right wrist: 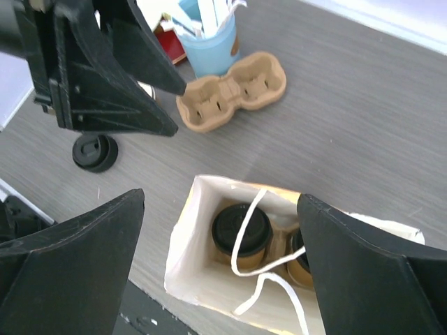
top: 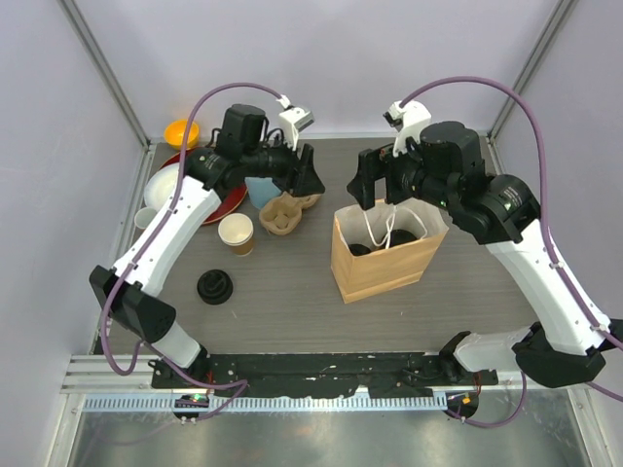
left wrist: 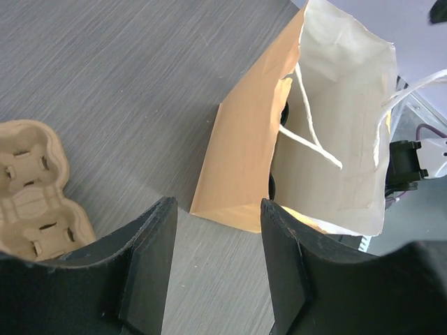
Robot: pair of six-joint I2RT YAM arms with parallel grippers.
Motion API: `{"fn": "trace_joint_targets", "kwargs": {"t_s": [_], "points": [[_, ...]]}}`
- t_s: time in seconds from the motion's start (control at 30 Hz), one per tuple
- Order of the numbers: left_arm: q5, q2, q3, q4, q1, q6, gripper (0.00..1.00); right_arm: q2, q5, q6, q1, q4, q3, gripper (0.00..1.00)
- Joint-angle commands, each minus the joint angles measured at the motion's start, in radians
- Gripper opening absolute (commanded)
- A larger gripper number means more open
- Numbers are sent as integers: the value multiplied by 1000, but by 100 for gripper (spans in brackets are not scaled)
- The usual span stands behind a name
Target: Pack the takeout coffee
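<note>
Below the wide-open right pincer (right wrist: 220, 197), two lidded cups (right wrist: 227, 227) are shown inside the bag (right wrist: 183, 244) (barely glimpsed from the left wrist); the left pincer (left wrist: 218, 209) is seen open and empty.

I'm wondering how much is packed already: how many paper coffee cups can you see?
3. Two lidded cups sit side by side in the paper bag; one open cup stands on the table left of it. The bag could hide more.
</note>
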Motion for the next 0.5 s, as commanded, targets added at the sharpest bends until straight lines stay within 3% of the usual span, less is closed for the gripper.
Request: {"fn": "trace_joint_targets", "kwargs": {"t_s": [0.0, 0.47], "points": [[-12, -59, -18, 8, 32, 11, 55, -30, 22, -13, 5, 205, -6, 97], [-164, -165, -125, -102, 156, 88, 60, 183, -108, -4, 7, 421, 102, 97]]}}
